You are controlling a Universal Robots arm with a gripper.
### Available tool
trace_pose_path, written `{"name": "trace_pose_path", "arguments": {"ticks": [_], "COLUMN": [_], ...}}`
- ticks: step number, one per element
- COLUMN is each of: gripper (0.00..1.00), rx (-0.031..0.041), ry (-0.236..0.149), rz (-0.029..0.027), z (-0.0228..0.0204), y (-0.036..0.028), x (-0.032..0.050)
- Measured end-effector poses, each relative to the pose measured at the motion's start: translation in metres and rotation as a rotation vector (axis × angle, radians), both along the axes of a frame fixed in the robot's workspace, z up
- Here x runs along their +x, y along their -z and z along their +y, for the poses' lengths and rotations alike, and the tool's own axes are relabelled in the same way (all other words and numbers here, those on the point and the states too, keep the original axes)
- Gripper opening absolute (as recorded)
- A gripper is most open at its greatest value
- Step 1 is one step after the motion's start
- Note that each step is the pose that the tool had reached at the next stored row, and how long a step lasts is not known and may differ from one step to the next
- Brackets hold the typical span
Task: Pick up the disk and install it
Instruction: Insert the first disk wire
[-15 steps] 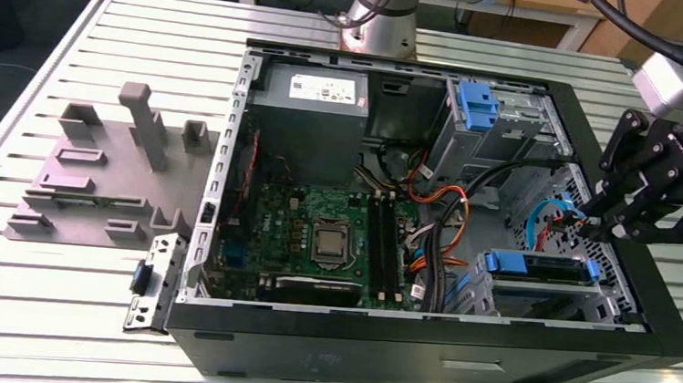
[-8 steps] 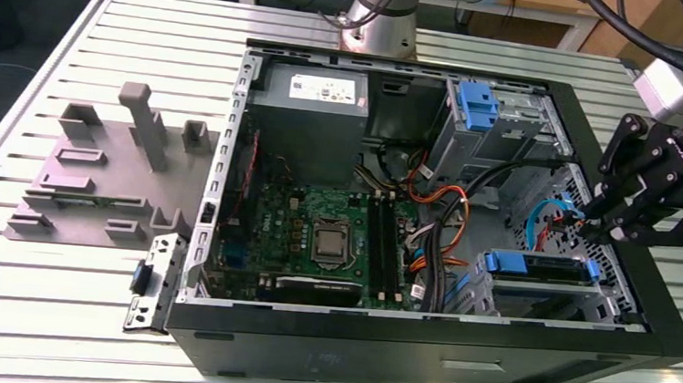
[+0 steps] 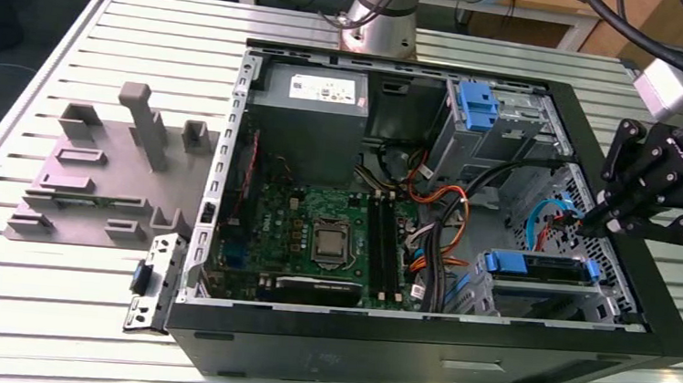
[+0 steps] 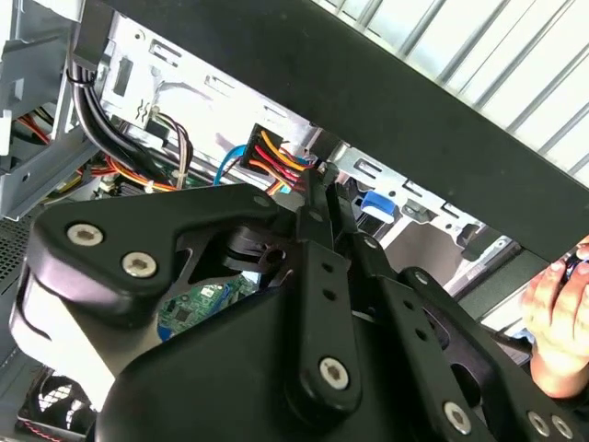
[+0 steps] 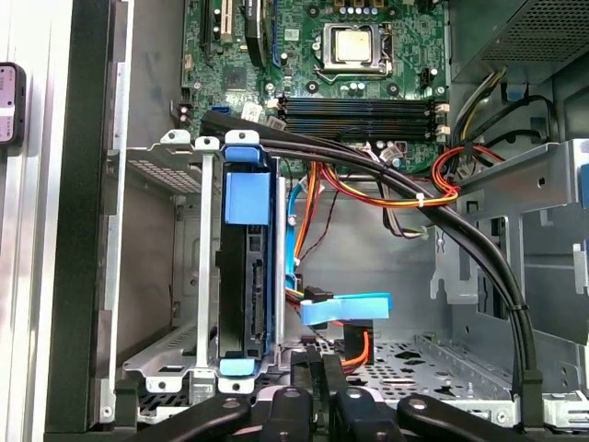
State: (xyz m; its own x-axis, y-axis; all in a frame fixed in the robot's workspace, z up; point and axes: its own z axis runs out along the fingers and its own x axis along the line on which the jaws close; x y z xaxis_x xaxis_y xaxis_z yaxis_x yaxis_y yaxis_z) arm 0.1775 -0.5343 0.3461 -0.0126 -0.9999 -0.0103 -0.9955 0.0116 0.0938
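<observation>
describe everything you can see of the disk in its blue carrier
The disk stands on edge in a metal drive cage at the case's front corner, already seated. In the first wrist view its dark edge is framed by blue plastic, with a broad blue handle tab at one end and a small blue clip at the other. In the exterior view it shows as a blue strip lying along the cage. The cage rails flank it on both sides. The claw hangs nearby, not touching it.

Gripper (image 3: 598,221): matt black metal links w/ bright screws. Disk (image 5: 247,276): dark body, glossy blue plastic carrier. Case (image 3: 427,345): matt black outside, bare grey sheet metal inside. Worktop (image 3: 52,297): ribbed pale metal. Holder (image 3: 98,181): matt grey plastic.
</observation>
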Motion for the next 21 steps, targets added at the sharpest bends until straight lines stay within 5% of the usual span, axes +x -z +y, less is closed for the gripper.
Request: {"name": "trace_pose_path", "arguments": {"ticks": [7, 10, 16, 21], "gripper": [0.16, 0.16, 0.16, 0.16], "rx": [0.0001, 0.0001, 0.0001, 0.0003], "ry": [0.000, 0.000, -0.003, -0.010], "rz": [-0.0032, -0.0173, -0.0569, -0.0706], "z": [0.0000, -0.0003, -0.0012, -0.0045], "y": [0.0001, 0.0001, 0.0001, 0.0004], "x": [-0.0079, -0.0110, -0.0163, -0.0203]}}
